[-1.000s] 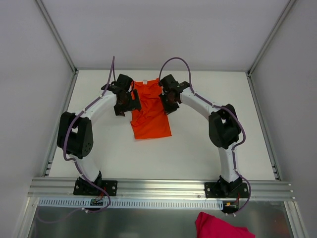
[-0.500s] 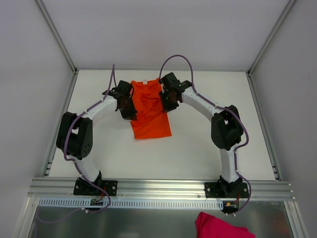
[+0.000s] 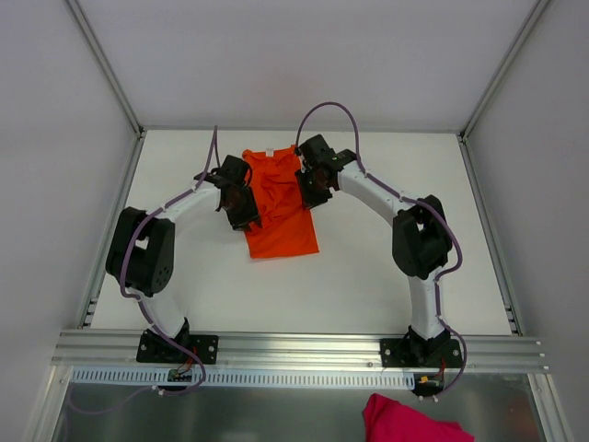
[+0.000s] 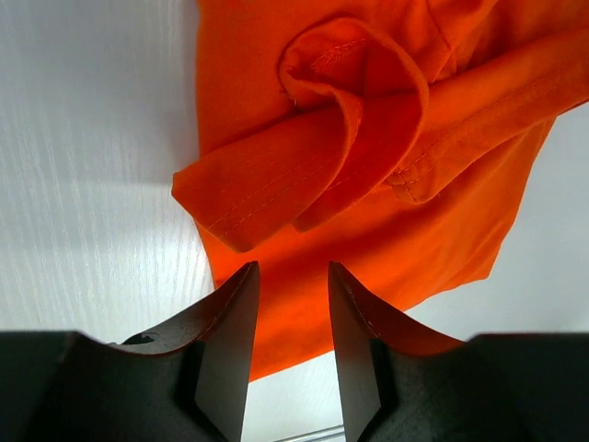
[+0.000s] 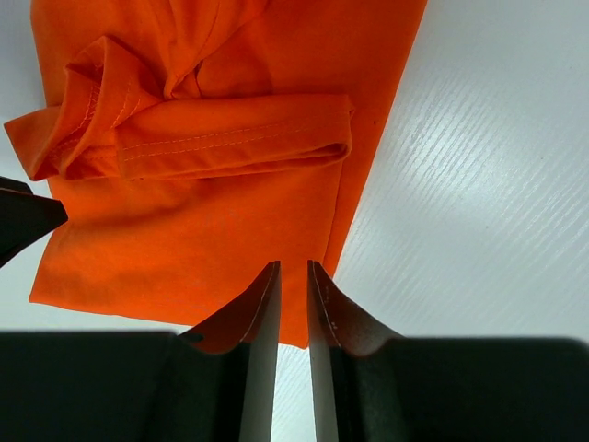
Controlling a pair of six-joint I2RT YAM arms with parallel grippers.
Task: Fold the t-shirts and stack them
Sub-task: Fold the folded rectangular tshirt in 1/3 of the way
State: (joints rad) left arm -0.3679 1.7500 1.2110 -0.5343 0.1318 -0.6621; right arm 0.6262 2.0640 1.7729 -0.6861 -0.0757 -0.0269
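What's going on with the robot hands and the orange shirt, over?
Left gripper open, empty. Right gripper barely open, empty. Orange t-shirt partly folded, sleeves turned in, lying between them. Nothing in the way.

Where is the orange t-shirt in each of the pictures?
Top external: the orange t-shirt lies crumpled at the far middle of the white table.
Left wrist: the orange t-shirt fills the upper middle and right of the picture.
Right wrist: the orange t-shirt fills the upper left of the picture.
Shared landmark: the white table beside the shirt shows in all three views.
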